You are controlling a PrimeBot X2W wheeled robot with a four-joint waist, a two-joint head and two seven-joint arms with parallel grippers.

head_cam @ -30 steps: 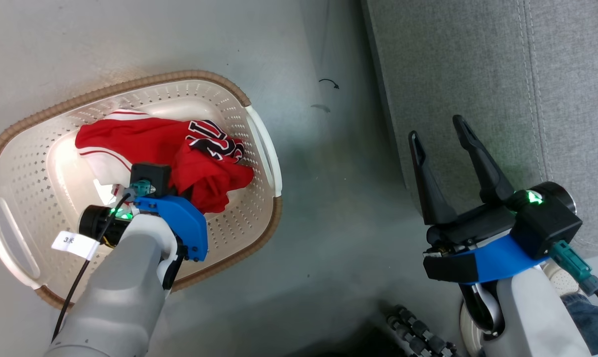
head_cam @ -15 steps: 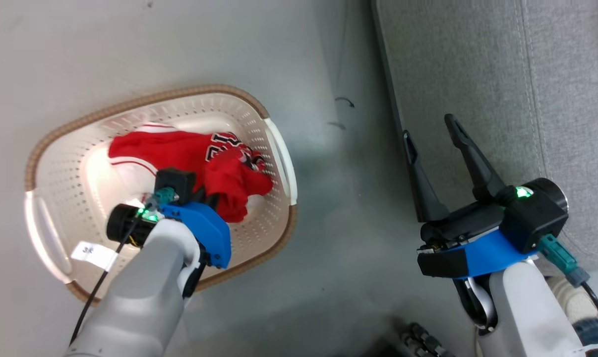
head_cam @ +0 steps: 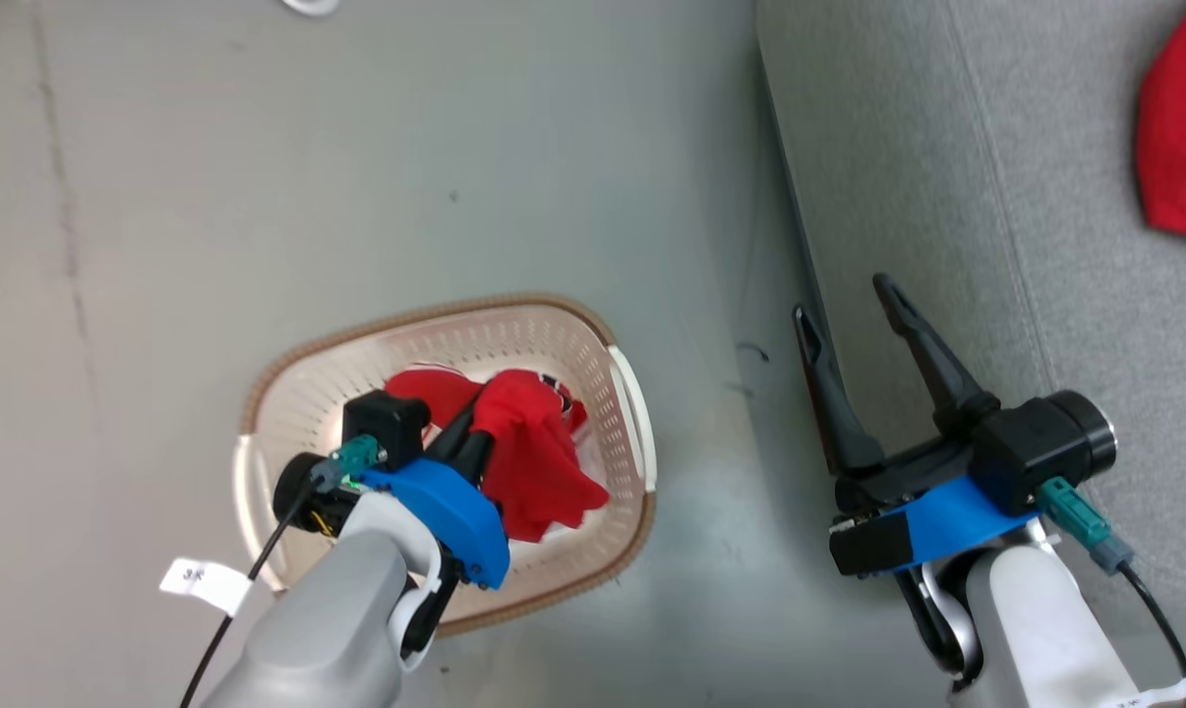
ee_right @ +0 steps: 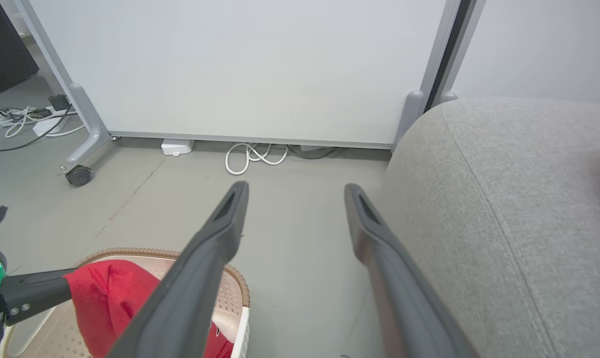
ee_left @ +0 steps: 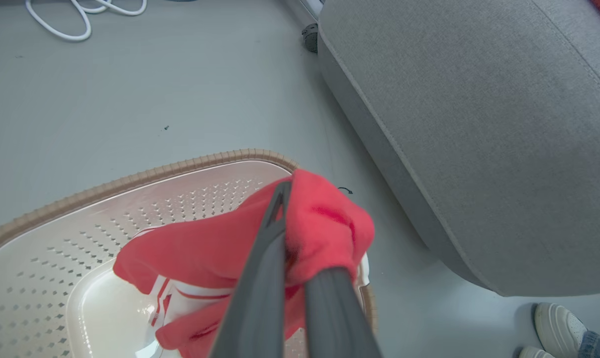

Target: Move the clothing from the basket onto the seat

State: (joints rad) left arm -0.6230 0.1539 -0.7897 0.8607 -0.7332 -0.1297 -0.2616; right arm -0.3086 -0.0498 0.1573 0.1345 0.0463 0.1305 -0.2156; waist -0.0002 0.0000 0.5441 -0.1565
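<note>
The left gripper (head_cam: 477,411) is clenched on a fold of the red clothing (head_cam: 539,462), whose lower part lies in the basket (head_cam: 288,364), probably to lift it clear toward the grey seat (head_cam: 947,197), while the right gripper (head_cam: 842,298) stands released, holding nothing, beside the seat's edge.

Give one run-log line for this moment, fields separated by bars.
left gripper: shut on soft red garment, over cream perforated plastic basket | right gripper: open, empty | light-grey fabric sofa: holds second red cloth
</note>
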